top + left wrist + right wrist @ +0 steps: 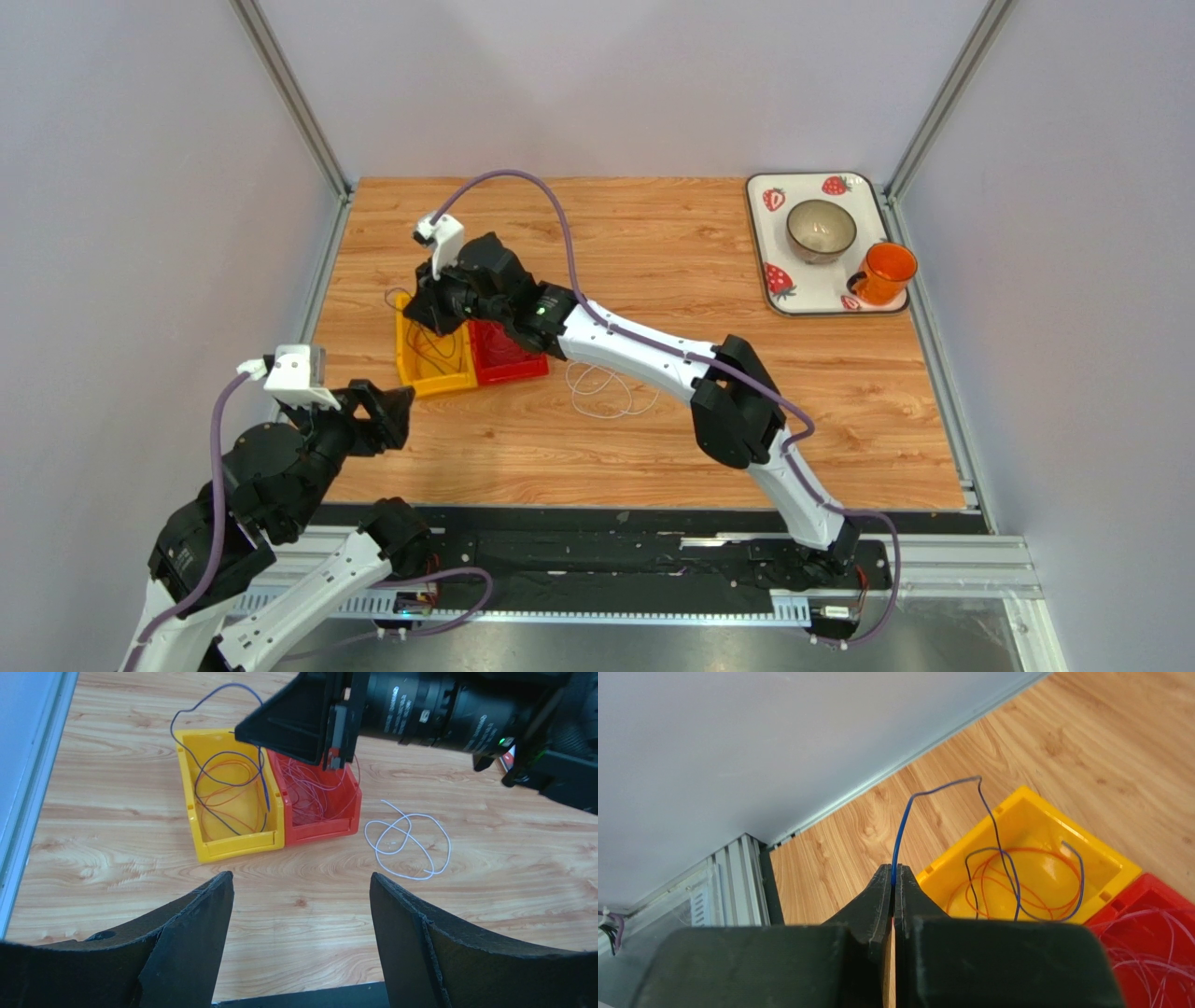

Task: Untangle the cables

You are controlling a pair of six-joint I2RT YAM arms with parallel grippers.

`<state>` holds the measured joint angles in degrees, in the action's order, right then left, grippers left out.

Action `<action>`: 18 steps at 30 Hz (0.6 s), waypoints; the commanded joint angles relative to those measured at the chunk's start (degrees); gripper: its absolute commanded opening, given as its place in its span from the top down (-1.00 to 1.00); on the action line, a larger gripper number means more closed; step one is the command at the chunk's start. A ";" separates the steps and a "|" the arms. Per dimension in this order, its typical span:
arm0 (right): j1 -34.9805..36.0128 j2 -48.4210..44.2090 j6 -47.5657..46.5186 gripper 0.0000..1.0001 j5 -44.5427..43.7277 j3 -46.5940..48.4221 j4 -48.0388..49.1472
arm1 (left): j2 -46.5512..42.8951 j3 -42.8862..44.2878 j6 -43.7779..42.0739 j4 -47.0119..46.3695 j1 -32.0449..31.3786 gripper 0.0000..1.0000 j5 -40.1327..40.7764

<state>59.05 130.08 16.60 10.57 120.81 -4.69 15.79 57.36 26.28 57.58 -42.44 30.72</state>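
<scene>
**Right claw pinching a blue wire over the yellow bin; left claw spread and empty.**

Top view: the right claw [432, 297] sits over the yellow bin [421, 371] at 9 o'clock on the table [673, 238]. The red bin [508, 364] touches that bin's 3 o'clock side, and a white wire [612, 392] lies loose on the table beyond it. The left claw [393, 415] hovers at the bins' 7 o'clock.
Left wrist: its jaws stand wide apart, holding nothing. The blue wire [210, 696] arcs past the yellow bin's 12 o'clock rim, then loops down among orange wires [226, 766]. Pale wires [312, 791] fill the red bin.
Right wrist: the fingers are pressed together on the blue wire near its end.
The blue wire is already lifted and probably wants to be let go soon, watching that the orange loops don't ride along. The left claw could pin them if they do.
</scene>
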 commanded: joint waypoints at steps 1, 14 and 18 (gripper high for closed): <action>-0.68 -3.78 2.29 1.00 -1.25 -4.62 4.25 | 0.47 -0.50 -0.88 -1.77 0.16 -0.58 -0.40; -1.30 2.01 4.93 1.00 -4.85 -1.64 3.72 | 0.82 -0.59 -0.97 -1.95 0.42 -0.58 -1.01; -1.30 4.91 4.23 1.00 -7.40 1.52 3.98 | 1.08 -0.59 -0.97 -2.03 0.42 -0.58 -1.01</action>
<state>57.74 131.96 20.80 6.98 117.69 -3.62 15.79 57.34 26.26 57.41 -42.33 30.09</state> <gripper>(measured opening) 0.011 0.793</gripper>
